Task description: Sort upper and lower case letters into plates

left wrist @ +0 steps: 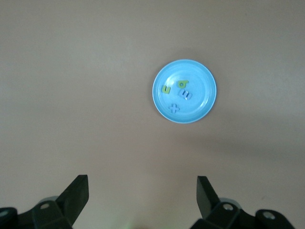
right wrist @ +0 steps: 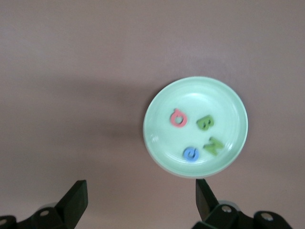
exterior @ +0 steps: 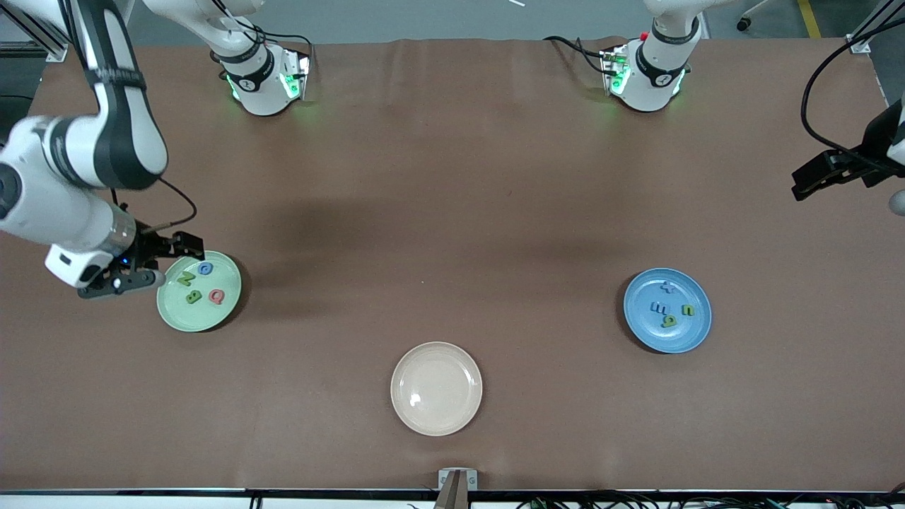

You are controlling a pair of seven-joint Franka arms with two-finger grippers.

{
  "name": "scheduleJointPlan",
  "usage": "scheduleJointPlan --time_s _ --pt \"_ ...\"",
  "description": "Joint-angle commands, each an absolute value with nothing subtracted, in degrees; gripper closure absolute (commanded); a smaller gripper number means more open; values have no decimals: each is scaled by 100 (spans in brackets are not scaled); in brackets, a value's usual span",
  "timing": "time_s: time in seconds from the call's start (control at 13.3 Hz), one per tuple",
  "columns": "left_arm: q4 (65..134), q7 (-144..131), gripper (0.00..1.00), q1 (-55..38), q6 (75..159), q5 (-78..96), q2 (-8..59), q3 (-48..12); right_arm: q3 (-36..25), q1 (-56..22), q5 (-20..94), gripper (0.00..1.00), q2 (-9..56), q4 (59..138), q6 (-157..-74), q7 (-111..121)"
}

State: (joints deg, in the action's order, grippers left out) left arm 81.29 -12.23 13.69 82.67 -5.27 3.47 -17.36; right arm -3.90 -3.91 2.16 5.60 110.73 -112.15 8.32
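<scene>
Right gripper [exterior: 152, 265] hangs spread wide, empty, beside the green plate [exterior: 199, 290] (left of frame), while left gripper [left wrist: 142, 195], moving, is equally wide.

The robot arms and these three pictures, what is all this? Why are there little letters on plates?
Two white robot arms work at a brown table. One picture looks down from high up; the other two come from cameras on each arm's wrist.

The light green plate lies toward the right arm's end and holds four letters: a pink one, a blue one and two green ones. The blue plate lies toward the left arm's end with four small letters too. The cream plate, nearest the high camera, holds nothing.

The right hand hangs open beside the green plate's edge. The left hand is open, high above the table. Neither holds anything.
</scene>
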Motion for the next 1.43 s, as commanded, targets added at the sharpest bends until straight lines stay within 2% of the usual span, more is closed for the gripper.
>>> scheduleJointPlan --time_s 0.0,0.22,0.6,1.35 --pt "8735 -749 0 513 8262 -151 -236 -602 -378 -544 237 0 -296 11329 -10725 -189" --pt "9158 -413 0 404 8305 0 -553 -422 -395 -580 237 0 -598 10778 -9882 -842" --pt "9158 -404 0 431 8314 -70 -562 -413 -439 -361 220 0 -528 9512 -8861 -862" --pt "9176 -404 0 422 8551 -88 -501 -527 -439 -88 141 0 -448 8851 -8833 -809"
